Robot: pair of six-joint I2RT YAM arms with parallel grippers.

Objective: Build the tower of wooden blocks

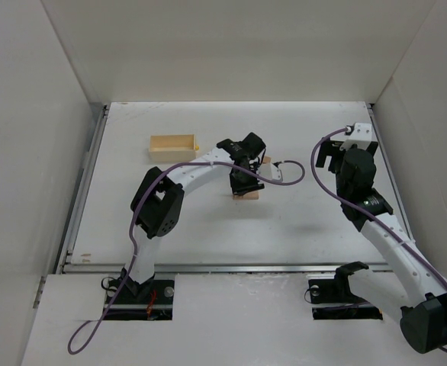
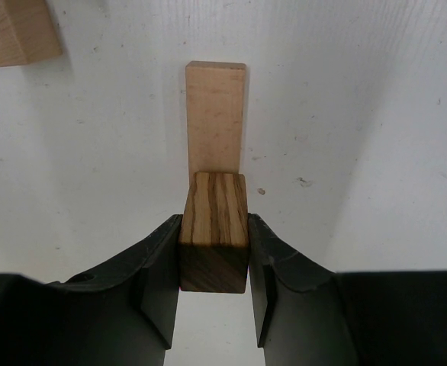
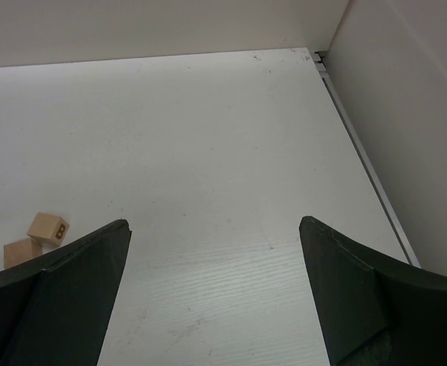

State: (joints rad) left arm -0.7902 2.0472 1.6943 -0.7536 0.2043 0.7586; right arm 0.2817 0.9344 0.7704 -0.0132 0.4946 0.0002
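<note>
My left gripper (image 2: 214, 223) is shut on a small striped reddish-brown block (image 2: 214, 229). It holds the block at the near end of a pale tan wood plank (image 2: 216, 122) that lies flat on the table. I cannot tell whether the block touches the plank. In the top view the left gripper (image 1: 243, 177) hangs over that tan piece (image 1: 246, 196) at mid-table. My right gripper (image 3: 213, 221) is open and empty above bare table at the far right, and it also shows in the top view (image 1: 332, 158).
A pale yellow wooden box (image 1: 172, 146) stands at the back left. A loose pale block (image 1: 267, 162) lies just right of the left gripper and shows at the left wrist view's corner (image 2: 14, 30). Two pale blocks (image 3: 48, 227) show at the right wrist view's left. White walls enclose the table.
</note>
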